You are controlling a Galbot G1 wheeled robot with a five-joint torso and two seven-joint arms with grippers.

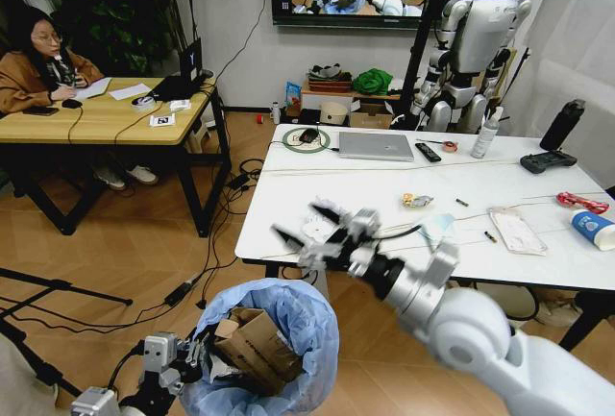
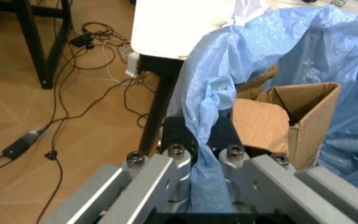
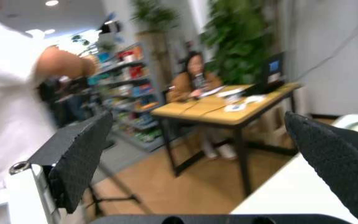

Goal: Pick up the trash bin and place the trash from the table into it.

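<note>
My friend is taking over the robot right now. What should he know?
Left gripper: shut on the trash bin, held by its blue bag near the table edge.
Right gripper: open, empty, above the table's near left corner.
Done: a brown cardboard box is already in the bin.
Left: a face mask, clear plastic bag, snack wrapper, red wrapper and paper cup are on the table.

The head view looks forward and down over the bench [image 1: 384, 205] and the bin [image 1: 264, 344] near its front edge. The left wrist view sits very close at the bin [image 2: 278, 84] rim, sharing the bench [image 2: 173, 28] corner. The right wrist view faces level across the room towards the wooden desk [image 3: 229, 112], also in the head view [image 1: 96, 118].
</note>
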